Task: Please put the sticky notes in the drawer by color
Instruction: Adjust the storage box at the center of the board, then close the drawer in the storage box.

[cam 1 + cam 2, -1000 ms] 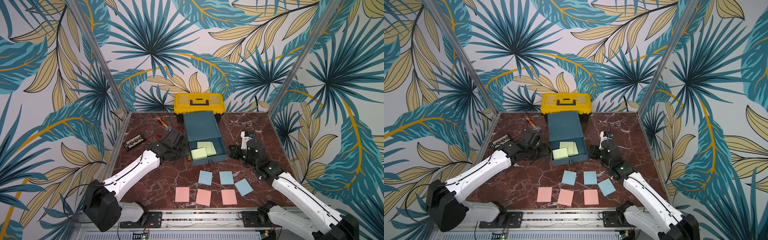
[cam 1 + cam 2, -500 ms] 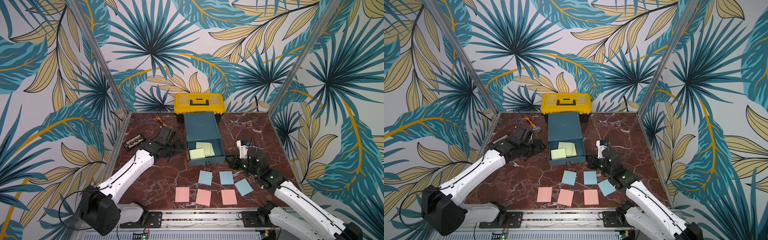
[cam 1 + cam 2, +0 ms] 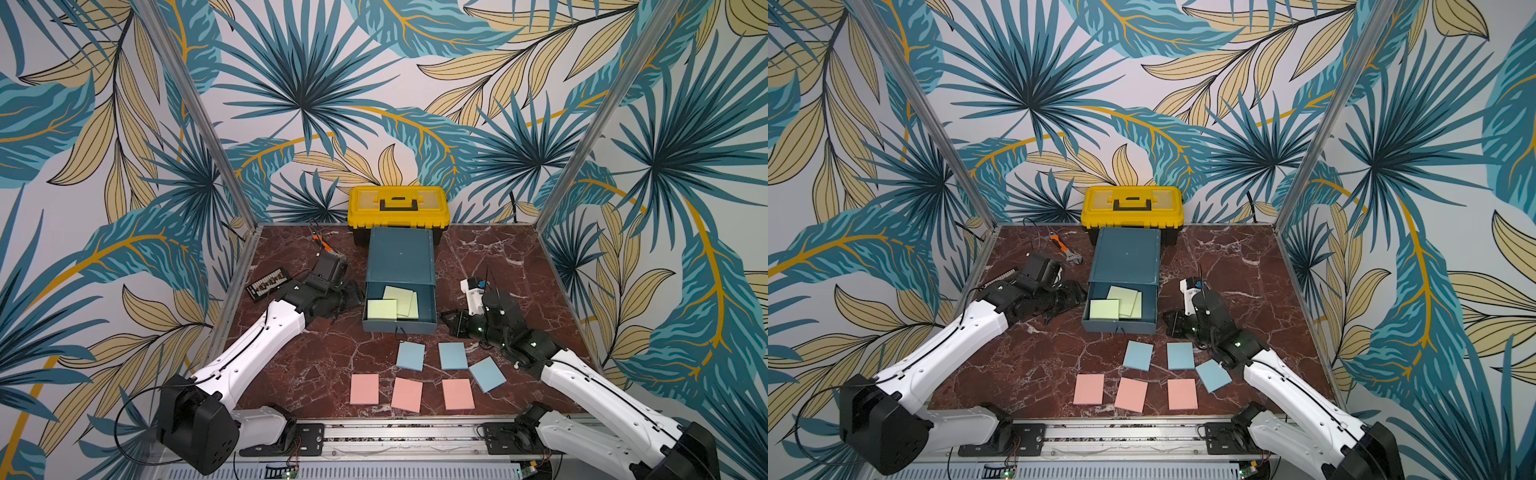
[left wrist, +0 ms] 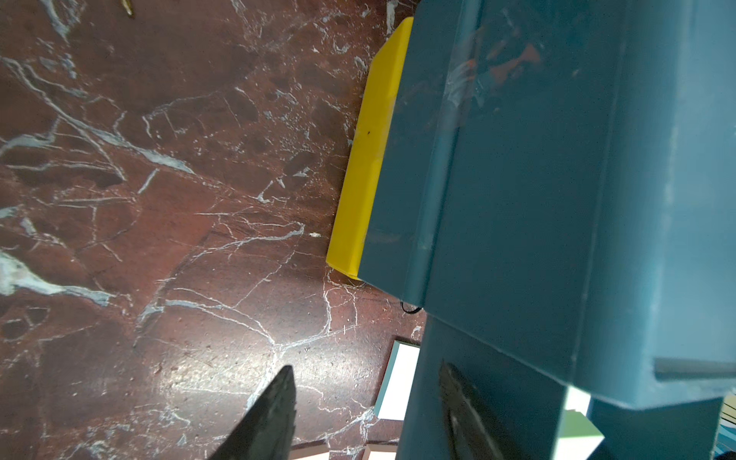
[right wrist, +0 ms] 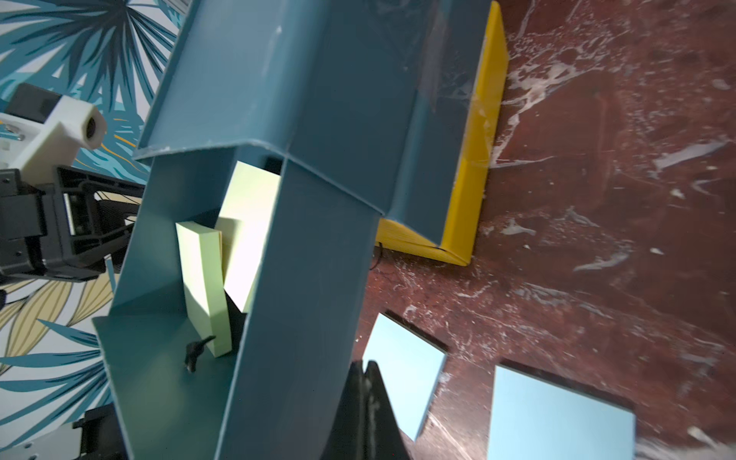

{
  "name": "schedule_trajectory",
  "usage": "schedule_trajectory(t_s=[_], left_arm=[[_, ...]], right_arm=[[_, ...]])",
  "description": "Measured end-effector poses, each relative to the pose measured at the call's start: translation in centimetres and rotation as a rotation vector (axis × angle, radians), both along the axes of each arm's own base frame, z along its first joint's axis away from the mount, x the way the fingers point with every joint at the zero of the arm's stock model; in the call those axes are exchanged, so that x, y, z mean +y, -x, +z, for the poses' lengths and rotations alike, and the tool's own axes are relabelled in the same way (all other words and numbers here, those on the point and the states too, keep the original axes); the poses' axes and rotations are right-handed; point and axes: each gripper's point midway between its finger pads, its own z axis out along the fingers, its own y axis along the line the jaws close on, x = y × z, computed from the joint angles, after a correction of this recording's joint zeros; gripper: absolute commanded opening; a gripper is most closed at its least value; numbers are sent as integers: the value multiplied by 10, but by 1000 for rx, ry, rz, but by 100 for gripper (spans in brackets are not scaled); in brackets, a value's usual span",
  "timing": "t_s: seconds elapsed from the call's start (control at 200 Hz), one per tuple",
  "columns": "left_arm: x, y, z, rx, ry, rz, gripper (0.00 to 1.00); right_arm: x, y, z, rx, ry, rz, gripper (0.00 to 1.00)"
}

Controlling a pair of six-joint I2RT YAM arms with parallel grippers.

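- Standing open at the surface's (image 3: pixel 291 361) back centre, the drawer (image 3: pixel 401 257) holds three green sticky notes (image 3: pixel 382 309).
- Three blue sticky notes (image 3: pixel 453 356) and three pink sticky notes (image 3: pixel 364 388) lie near the front edge.
- Jaws of the left gripper (image 4: pixel 366 368) stand apart beside the drawer; those of the right gripper (image 5: pixel 364 364) are together, empty.

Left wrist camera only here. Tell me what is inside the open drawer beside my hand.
Observer: Three pale green sticky notes lie inside the open teal drawer, overlapping one another.
Operator: Count the notes not yet stowed.
Observer: Six. Three light blue notes lie just in front of the drawer, and three pink notes lie in a row nearer the robot's base.
Operator: Report the other arm.
Observer: The right hand is shut with nothing in it, near the drawer's front right corner.
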Motion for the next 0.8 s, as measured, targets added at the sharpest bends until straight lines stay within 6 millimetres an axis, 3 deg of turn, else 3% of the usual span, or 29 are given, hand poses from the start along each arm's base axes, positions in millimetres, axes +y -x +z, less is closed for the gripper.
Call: schedule_trajectory(t_s=[0.115, 0.21, 0.426, 0.586, 0.801], left_arm=[[2, 2, -5, 13, -8, 0, 59], [5, 4, -9, 26, -14, 5, 59], [7, 3, -10, 29, -16, 11, 59], [11, 6, -10, 38, -24, 19, 60], [24, 11, 3, -1, -32, 50, 61]], right_arm=[[-11, 19, 9, -13, 9, 17, 1], [-8, 38, 17, -12, -17, 81, 1], [32, 77, 15, 75, -49, 306, 1], [63, 83, 9, 108, -45, 404, 1], [73, 77, 11, 80, -53, 407, 1]])
